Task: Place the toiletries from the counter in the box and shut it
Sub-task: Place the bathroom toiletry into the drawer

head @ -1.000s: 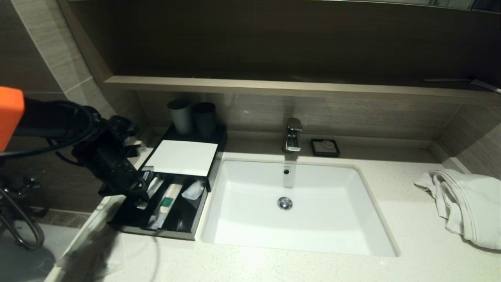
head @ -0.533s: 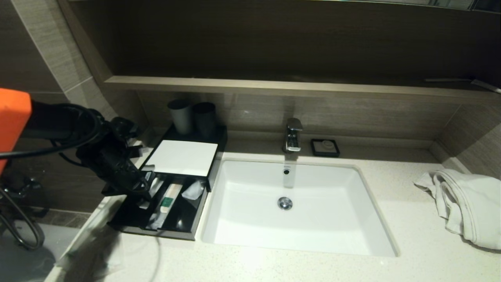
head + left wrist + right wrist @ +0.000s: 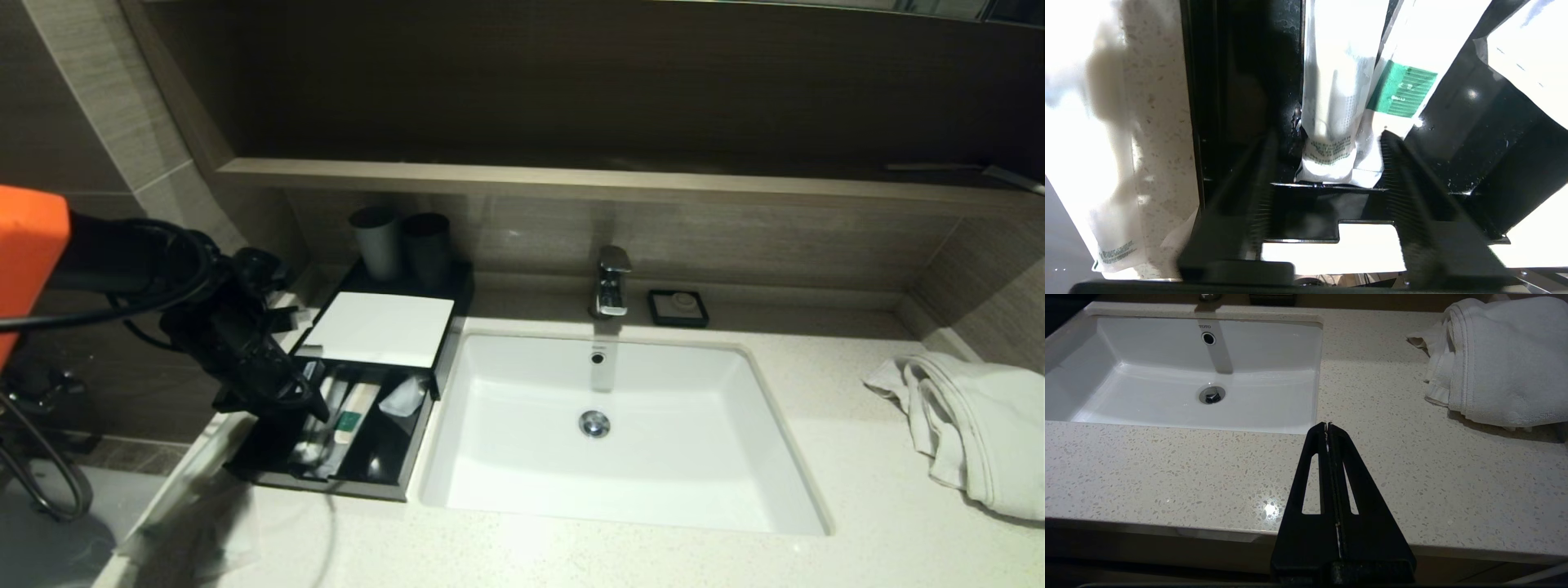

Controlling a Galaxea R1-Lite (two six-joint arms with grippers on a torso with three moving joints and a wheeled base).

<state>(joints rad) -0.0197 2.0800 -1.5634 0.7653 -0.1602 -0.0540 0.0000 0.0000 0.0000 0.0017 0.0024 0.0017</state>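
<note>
Two slim sachets [image 3: 1331, 102] lay in the open box [image 3: 326, 478] drawer just beyond the left pincer [image 3: 1327, 163], whose jaws had just parted, releasing one; another sachet [image 3: 1114, 228] remained beside it on the counter [image 3: 1159, 122].

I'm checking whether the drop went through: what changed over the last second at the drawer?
The left gripper opened above the open drawer and let go of a sachet, which now lies in the drawer beside the green-marked sachet. The arm barely moved. Drawer open as before; right gripper shut over the counter; towel and cups unchanged.
</note>
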